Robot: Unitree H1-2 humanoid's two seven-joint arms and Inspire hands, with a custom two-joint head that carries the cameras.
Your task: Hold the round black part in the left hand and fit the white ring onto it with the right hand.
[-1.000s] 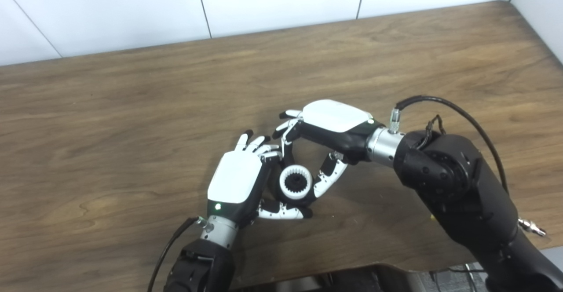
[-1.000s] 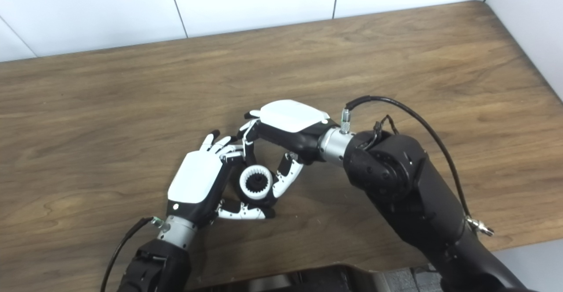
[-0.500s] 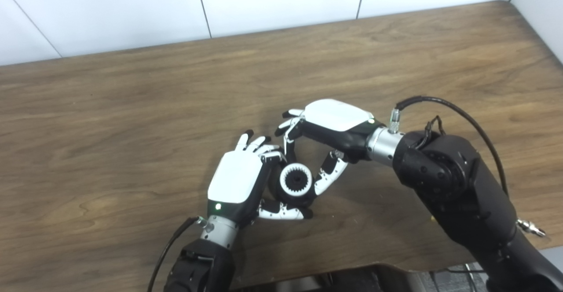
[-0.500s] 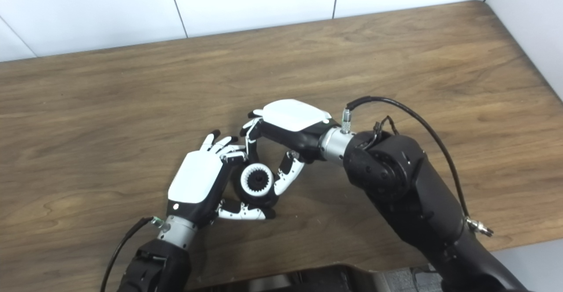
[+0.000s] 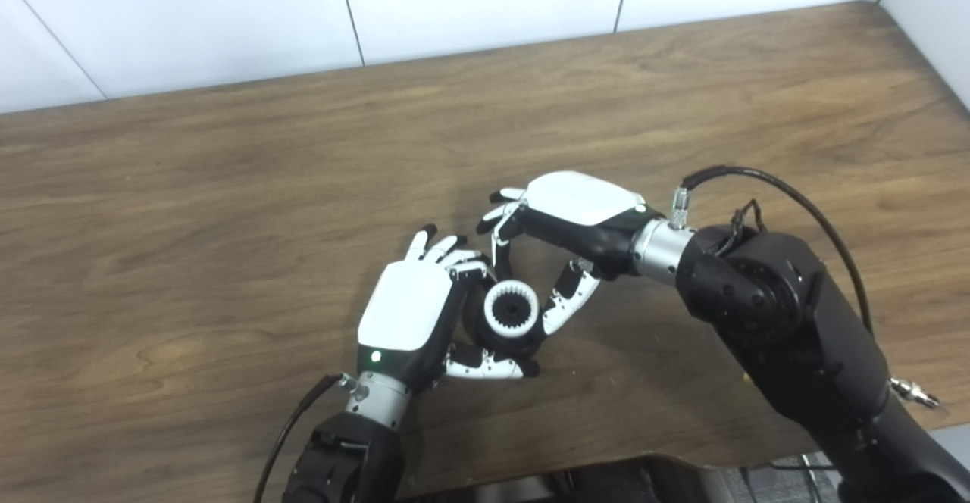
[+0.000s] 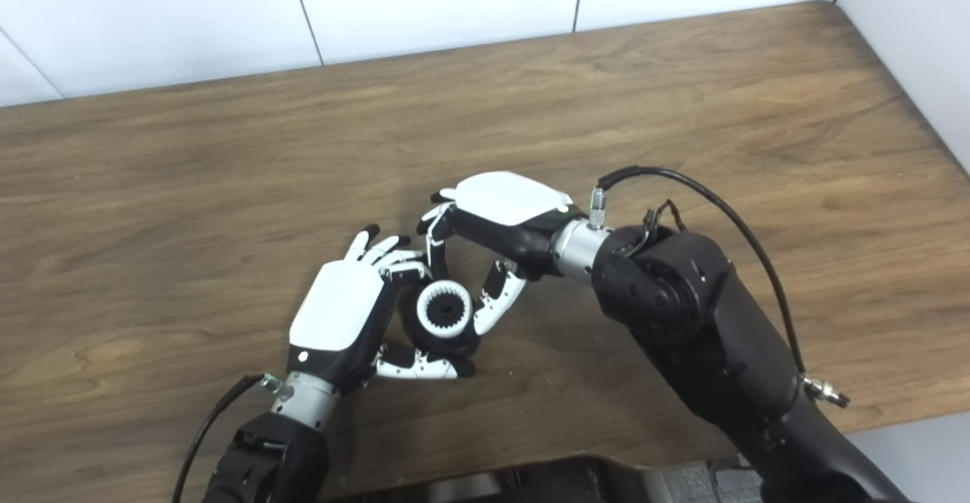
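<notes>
White ring [image 5: 511, 309] pinched by right robot hand [image 5: 564, 238], black part [image 6: 424, 326] in left robot hand's [image 5: 413, 313] grasp.

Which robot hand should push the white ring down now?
The right hand, probably. Its fingers already pinch the white ring from both sides. The left hand is busy gripping the round black part under it, so it should just hold steady.
</notes>
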